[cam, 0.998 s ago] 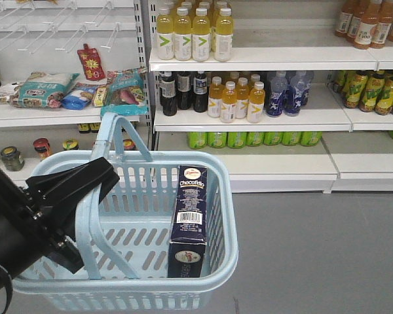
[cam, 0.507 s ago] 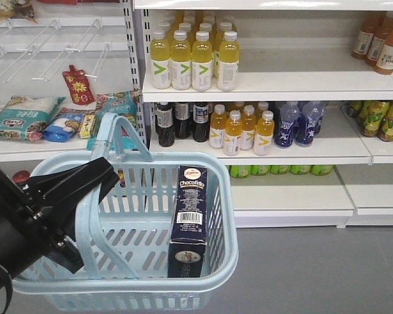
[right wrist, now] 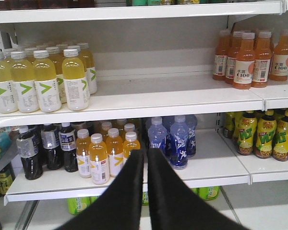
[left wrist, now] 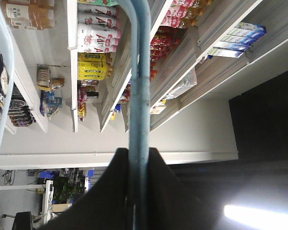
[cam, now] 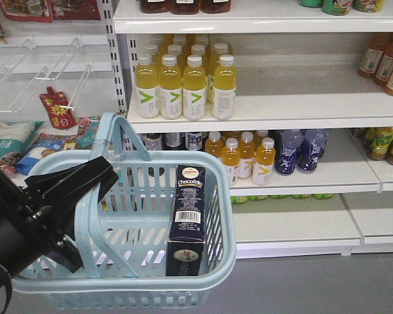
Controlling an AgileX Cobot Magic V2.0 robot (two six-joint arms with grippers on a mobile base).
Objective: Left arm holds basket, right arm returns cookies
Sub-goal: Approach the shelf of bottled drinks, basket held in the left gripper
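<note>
My left hand (cam: 86,185) clamped on basket (cam: 226,229) handle (left wrist: 139,86); cookies (cam: 187,222) flat inside, near right wall. My right hand (right wrist: 145,160) pressed together, empty, facing shelf (right wrist: 158,98). Best approach: hold basket level, open wide, descend straight over carton.

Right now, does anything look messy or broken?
Nothing looks spilled or broken. The cookies lie flat inside the basket, which the left arm's gripper holds by its handle. The bottles on the shelves stand in tidy rows.
</note>
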